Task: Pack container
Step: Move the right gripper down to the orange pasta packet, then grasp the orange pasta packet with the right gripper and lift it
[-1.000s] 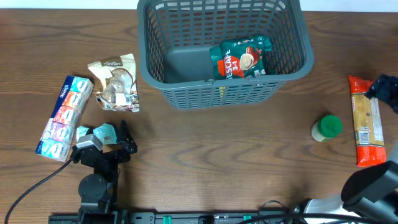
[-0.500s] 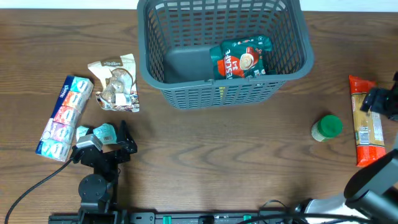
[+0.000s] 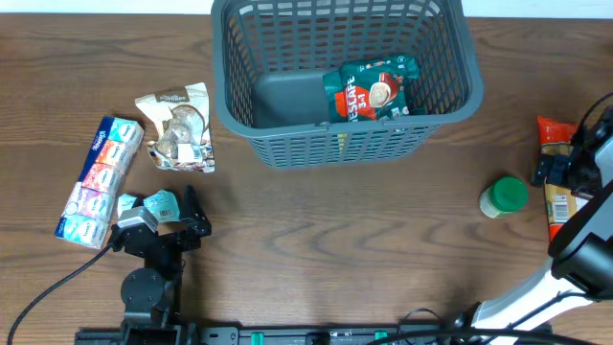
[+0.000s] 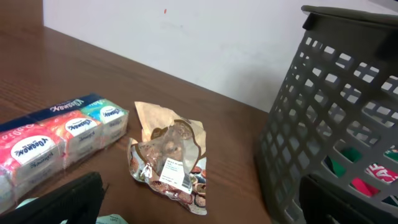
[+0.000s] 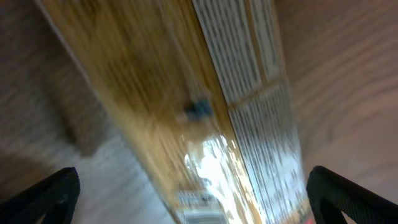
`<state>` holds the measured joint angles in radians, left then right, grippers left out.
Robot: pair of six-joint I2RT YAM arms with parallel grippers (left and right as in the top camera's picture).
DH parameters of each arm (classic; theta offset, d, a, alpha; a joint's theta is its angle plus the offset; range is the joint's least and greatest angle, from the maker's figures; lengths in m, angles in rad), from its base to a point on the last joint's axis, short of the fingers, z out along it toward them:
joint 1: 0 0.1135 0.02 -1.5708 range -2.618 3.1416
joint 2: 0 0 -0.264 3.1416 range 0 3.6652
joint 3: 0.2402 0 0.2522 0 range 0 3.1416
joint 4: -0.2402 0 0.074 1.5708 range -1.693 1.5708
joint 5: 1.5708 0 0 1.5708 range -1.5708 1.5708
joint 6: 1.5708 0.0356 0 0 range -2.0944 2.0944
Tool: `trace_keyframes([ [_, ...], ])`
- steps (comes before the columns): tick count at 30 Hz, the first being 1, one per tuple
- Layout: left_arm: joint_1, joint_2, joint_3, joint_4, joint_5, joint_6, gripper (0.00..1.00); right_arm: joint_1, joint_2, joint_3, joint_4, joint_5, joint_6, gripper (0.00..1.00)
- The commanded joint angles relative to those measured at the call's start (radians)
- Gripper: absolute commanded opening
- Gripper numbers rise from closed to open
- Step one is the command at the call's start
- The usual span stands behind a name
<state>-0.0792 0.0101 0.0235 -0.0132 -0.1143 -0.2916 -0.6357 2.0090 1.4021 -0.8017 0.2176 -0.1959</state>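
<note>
The container (image 3: 335, 146), a large dark grey slotted basket, stands at the back centre with a green and red coffee packet (image 3: 372, 91) lying inside. My right gripper (image 3: 565, 172) hangs open at the right edge, directly over a long orange pasta packet (image 3: 556, 213). In the right wrist view this packet (image 5: 205, 112) fills the frame, blurred, between the spread fingertips (image 5: 46, 196), and the right gripper (image 5: 199, 205) holds nothing. My left gripper (image 3: 187, 216) rests open at the front left over a small teal packet (image 3: 158, 204). From the left wrist view the left gripper (image 4: 199, 211) faces the snack bag.
A green-lidded jar (image 3: 504, 196) stands just left of the pasta packet. A multicoloured tissue pack (image 3: 96, 179) and a clear snack bag (image 3: 180, 129) lie at the left, also seen as tissue pack (image 4: 56, 134) and snack bag (image 4: 171, 155).
The right gripper has moved toward the front and slightly left, coming over the pasta packet. The left arm and all items are unmoved.
</note>
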Motion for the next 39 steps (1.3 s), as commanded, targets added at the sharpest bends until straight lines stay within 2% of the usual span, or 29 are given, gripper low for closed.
trace_keyframes([
  [1, 0.004, -0.006, -0.019, -0.013, -0.005, 0.002, 0.99, -0.014, 0.023, -0.003, 0.025, -0.009, 0.005, 0.99],
  [12, 0.004, -0.006, -0.019, -0.013, -0.005, 0.002, 0.99, -0.068, 0.039, -0.003, 0.095, -0.012, 0.008, 0.99],
  [19, 0.004, -0.006, -0.019, -0.013, -0.006, 0.002, 0.99, -0.097, 0.039, -0.016, 0.129, -0.116, 0.008, 0.99],
  [30, 0.004, -0.006, -0.019, -0.013, -0.005, 0.002, 0.98, -0.098, 0.039, -0.172, 0.255, -0.165, 0.039, 0.98],
  [36, 0.004, -0.006, -0.019, -0.013, -0.005, 0.002, 0.98, -0.098, 0.039, -0.206, 0.267, -0.178, 0.065, 0.72],
  [39, 0.004, -0.006, -0.019, -0.013, -0.005, 0.002, 0.99, -0.098, 0.039, -0.206, 0.266, -0.183, 0.072, 0.64],
])
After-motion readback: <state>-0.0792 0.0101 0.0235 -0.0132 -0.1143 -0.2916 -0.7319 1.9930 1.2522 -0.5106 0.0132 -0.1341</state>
